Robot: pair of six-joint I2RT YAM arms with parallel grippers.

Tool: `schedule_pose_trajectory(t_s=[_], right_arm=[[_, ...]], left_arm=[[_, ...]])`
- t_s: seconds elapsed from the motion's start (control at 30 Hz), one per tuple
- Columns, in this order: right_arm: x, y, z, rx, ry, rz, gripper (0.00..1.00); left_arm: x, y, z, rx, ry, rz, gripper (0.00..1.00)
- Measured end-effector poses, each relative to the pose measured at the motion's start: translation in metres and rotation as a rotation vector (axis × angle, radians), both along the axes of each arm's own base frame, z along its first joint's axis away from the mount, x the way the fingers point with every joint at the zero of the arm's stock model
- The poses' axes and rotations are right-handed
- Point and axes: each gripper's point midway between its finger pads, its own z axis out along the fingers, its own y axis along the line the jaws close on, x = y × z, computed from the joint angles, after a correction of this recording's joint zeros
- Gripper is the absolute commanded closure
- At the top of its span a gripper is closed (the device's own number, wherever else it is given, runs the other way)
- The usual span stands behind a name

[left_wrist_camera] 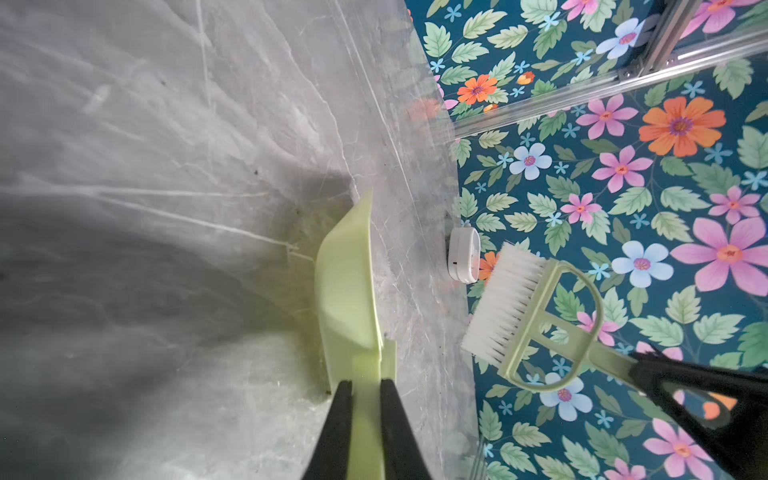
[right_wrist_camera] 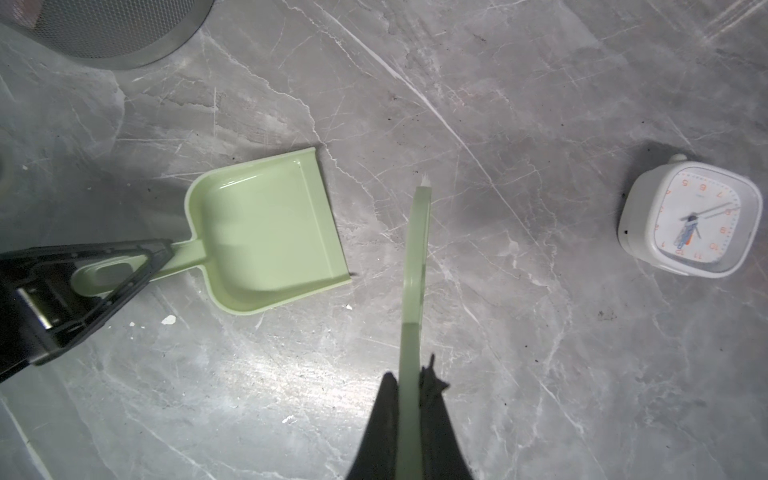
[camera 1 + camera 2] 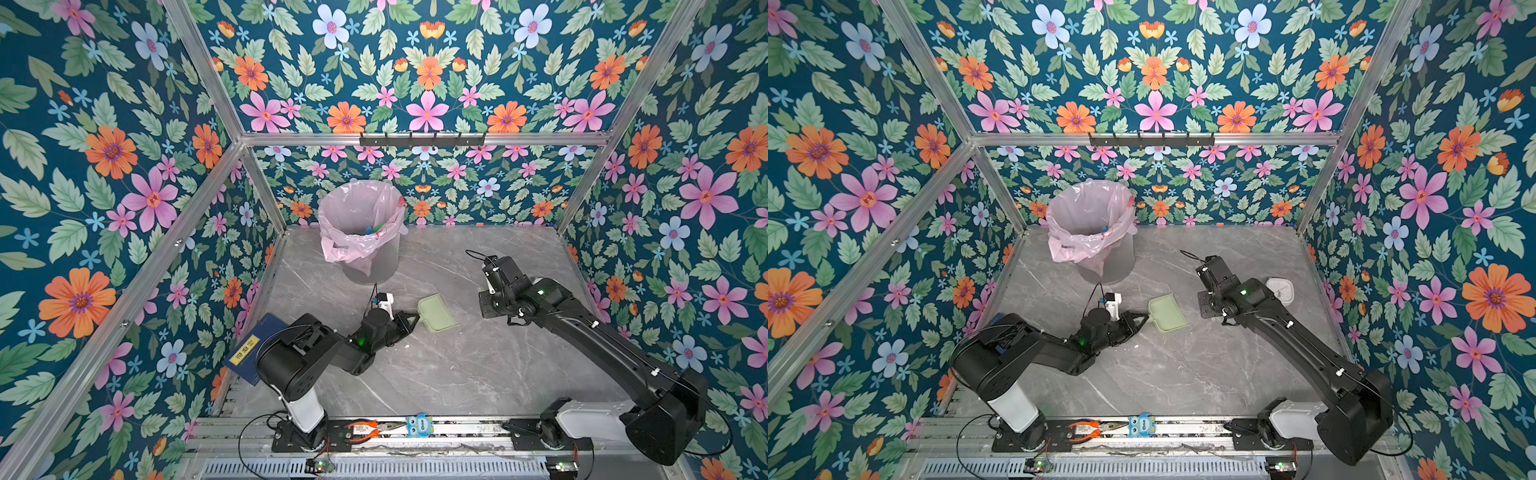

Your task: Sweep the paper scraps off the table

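Seen from above, a grey marble surface sits inside a floral-walled booth with two black robot arms. The sweeping is not done yet, though no green or blue paper scraps lie on the surface in any view. The only coloured paper scraps in sight are inside the bin, a mesh bin with a pink bag at the back of the surface. Two show there, one blue and one green, and the bag would hide any others. The left gripper is clamped on the handle of the dustpan. The dustpan's tray is empty and sits low at mid-surface, in front of the bin; whether it touches the surface cannot be told. The right gripper is clamped on the handle of the brush, held in the air near the dustpan's open lip without touching it. What seems left is small: about four tiny white paper scraps lie on the surface near the dustpan, and the tools likely need setting down. Counts: one dustpan, one brush, one bin, one white clock lying face up near the right edge, one blue book at the left edge, two arms, and zero coloured scraps on the surface.
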Motion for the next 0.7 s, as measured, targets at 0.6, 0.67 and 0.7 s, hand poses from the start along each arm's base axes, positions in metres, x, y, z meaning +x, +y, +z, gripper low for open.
schedule_pose_trajectory(t_s=[0.6, 0.67, 0.7], right_arm=[[0.006, 0.022, -0.016, 0.005, 0.034, 0.037, 1.00], [0.009, 0.025, -0.015, -0.002, 0.026, 0.047, 1.00], [0.009, 0.026, -0.014, -0.004, 0.026, 0.051, 1.00]], left_arm=[[-0.002, 0.004, -0.005, -0.035, 0.014, 0.024, 0.29], [-0.004, 0.005, -0.005, -0.015, 0.009, 0.017, 0.09], [-0.004, 0.005, -0.005, -0.009, 0.010, 0.015, 0.02]])
